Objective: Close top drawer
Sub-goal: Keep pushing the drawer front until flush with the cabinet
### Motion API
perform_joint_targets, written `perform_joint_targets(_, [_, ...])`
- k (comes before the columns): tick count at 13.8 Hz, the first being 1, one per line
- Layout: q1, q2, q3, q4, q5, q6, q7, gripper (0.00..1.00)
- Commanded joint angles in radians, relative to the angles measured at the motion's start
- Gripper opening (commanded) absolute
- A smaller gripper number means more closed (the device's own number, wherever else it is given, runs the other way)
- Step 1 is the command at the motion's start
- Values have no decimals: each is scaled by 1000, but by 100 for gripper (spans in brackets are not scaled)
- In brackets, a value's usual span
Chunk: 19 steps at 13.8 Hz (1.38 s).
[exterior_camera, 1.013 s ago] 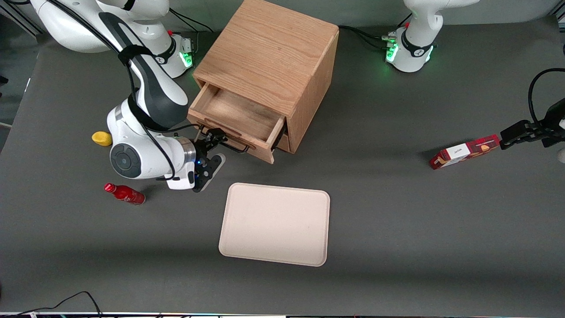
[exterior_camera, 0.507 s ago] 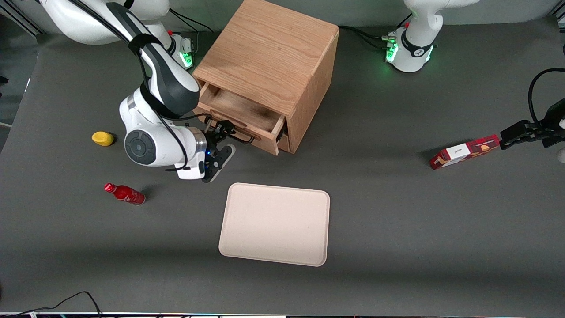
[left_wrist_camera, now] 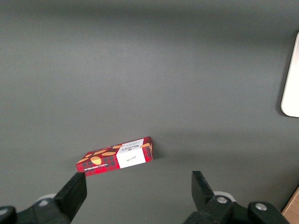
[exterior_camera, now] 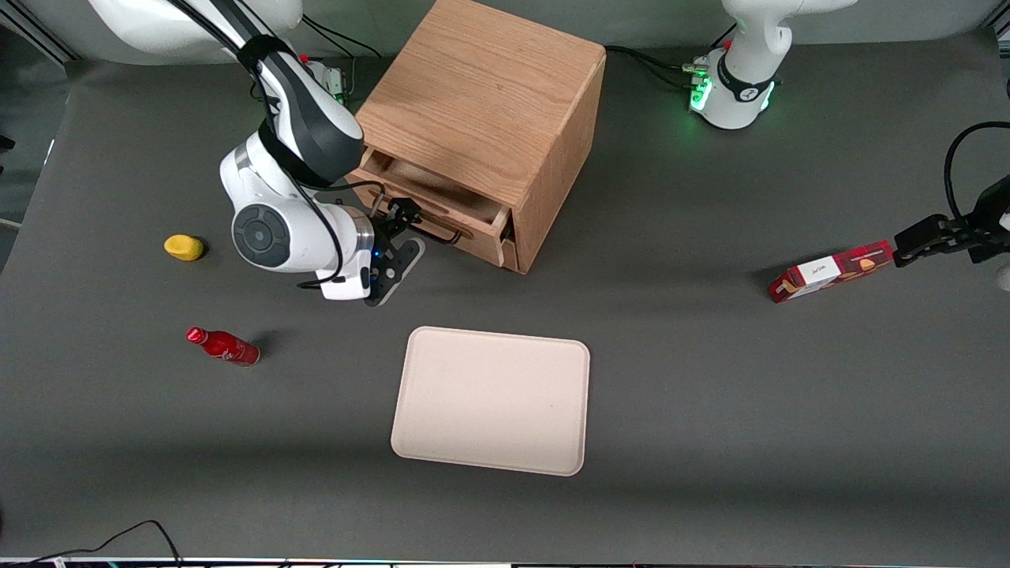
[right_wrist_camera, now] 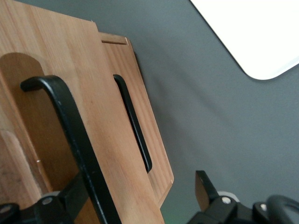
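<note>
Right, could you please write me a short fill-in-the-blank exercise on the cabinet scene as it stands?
1. The top drawer of the oak cabinet is partly ____.
2. The tool is at the drawer's black ____.
3. The tray lies ____ to the front camera than the cabinet.
4. The red bottle lies on its ____.

Missing words: open; handle; nearer; side.

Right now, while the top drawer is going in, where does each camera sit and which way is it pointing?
Front view: high, facing both arms, looking down on the table; shows the working arm, its gripper at the top drawer of the cabinet, and the tray.
Right wrist view: on the working arm, close against the top drawer's front and handle; both fingers show.
Left wrist view: on the parked arm, looking down at the cookie box.
Shared: the tray's corner appears in all three; the cookie box in the front and left wrist views.
</note>
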Motion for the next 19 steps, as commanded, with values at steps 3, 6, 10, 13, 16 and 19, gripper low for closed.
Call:
perform_joint_targets(3, [-15,-33,40,-40,21,19,63,100])
perform_joint_targets(6, [-18,-34,54,-52,21,21,68,100])
perform_joint_targets(10, [-41,-40,81,-75,21,41,80,100])
perform_joint_targets(13, [-44,-45,84,-79,21,44,85,100])
perform_joint_targets(16, [-51,-54,103,-98,21,45,92,100])
perform_joint_targets(19, [-51,-63,112,-110,21,45,103,100])
